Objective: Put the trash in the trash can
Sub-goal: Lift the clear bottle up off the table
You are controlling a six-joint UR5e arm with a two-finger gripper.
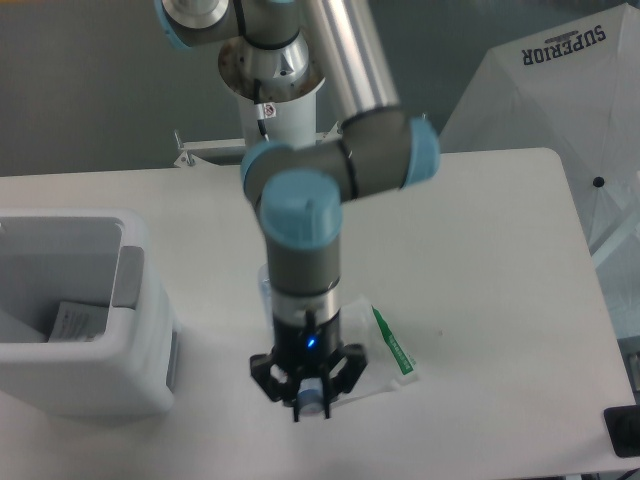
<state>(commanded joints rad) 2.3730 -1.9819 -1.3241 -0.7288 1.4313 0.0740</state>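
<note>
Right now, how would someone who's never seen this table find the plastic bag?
Start at the white trash can on the table's left edge and look right, past the arm. The plastic bag lies flat, partly under the end effector; its green strip along the right edge marks it.

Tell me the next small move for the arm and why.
Probably carry the load left toward the trash can. The end effector sits raised above the plastic bag with something pale, likely the bottle's cap, showing between its fingers, though the grip itself is hard to make out. The can's opening lies to the left, well apart from it.
</note>
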